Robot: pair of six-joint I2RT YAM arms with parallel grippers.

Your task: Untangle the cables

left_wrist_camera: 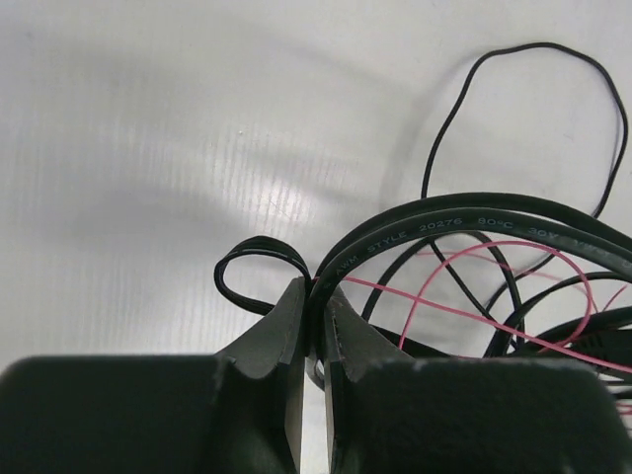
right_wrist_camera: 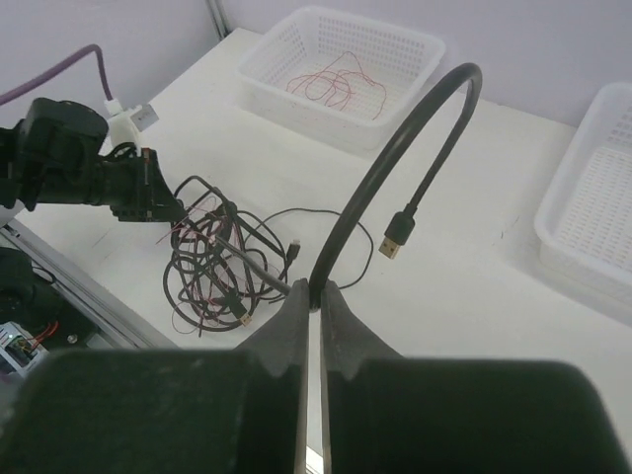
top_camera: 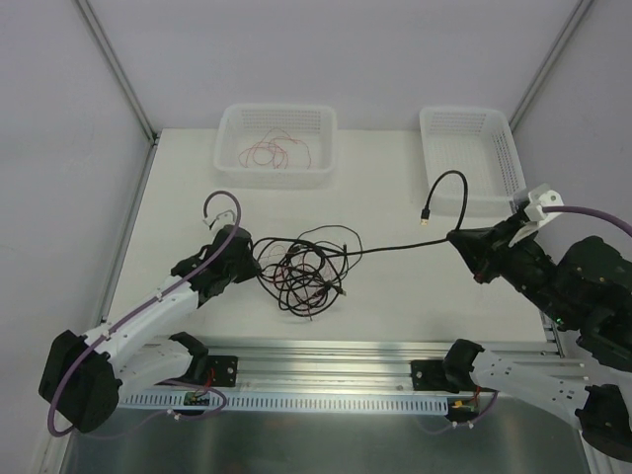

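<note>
A tangle of black and red-pink cables lies mid-table. My left gripper is at its left edge, shut on a flat black cable between the fingertips. My right gripper is shut on a black USB cable that stretches taut from the tangle; its free end arcs up and hangs down to a USB plug. The right wrist view shows that arc, the plug and the tangle. A red-pink wire lies in the left basket.
Two white mesh baskets stand at the back: the left one holds the red wire, the right one is behind my right gripper. An aluminium rail runs along the near edge. Grey walls enclose the table.
</note>
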